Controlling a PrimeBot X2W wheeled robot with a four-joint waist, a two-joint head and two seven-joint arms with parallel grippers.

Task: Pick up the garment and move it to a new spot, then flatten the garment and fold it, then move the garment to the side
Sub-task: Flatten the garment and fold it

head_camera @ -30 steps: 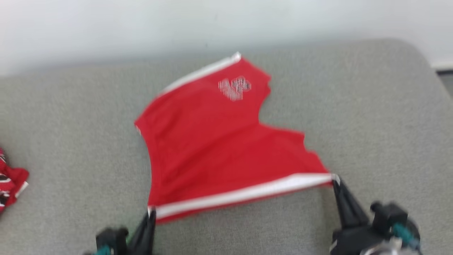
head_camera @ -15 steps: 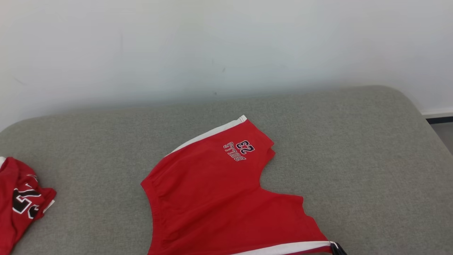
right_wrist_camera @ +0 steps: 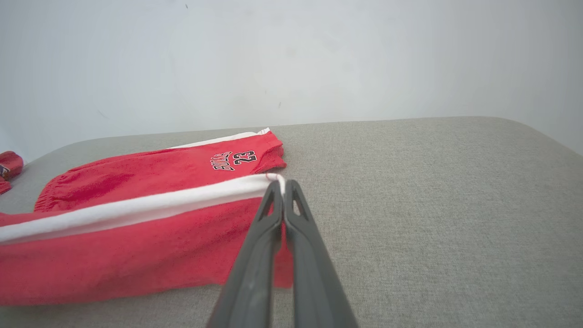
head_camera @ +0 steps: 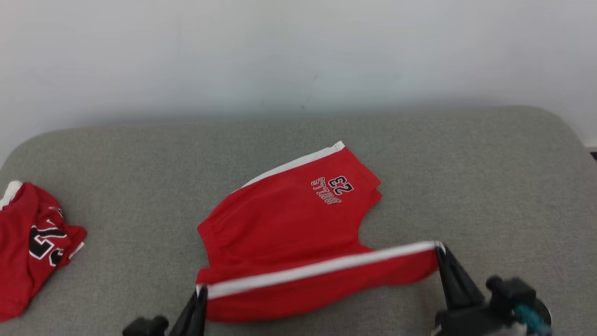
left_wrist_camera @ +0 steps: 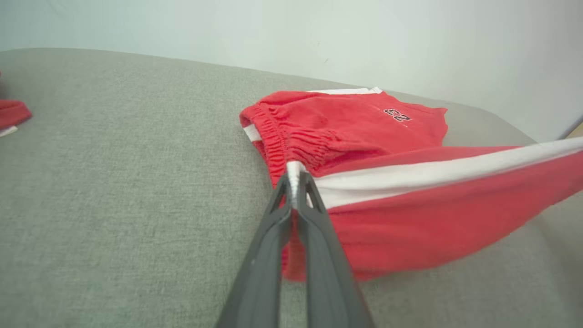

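The garment (head_camera: 289, 224) is a pair of red shorts with white side stripes and a "BULLS 23" print, lying on the grey cushion (head_camera: 466, 186). Its near side hangs lifted off the cushion, the white stripe stretched taut between my two grippers. My left gripper (head_camera: 200, 291) is shut on the waistband end of that stripe (left_wrist_camera: 295, 175). At the hem end (right_wrist_camera: 278, 180), my right gripper (head_camera: 438, 246) is shut on the same stripe. The far leg with the print (right_wrist_camera: 234, 160) still rests flat on the cushion.
A second red garment (head_camera: 28, 247) with black and white lettering lies crumpled at the cushion's left edge. A white wall (head_camera: 298, 56) runs close behind the cushion. Bare grey cushion stretches to the right of the shorts.
The near striped edge, which lay low a second ago, is now raised and carried towards the far leg. The head camera tilted up and then partly back down.
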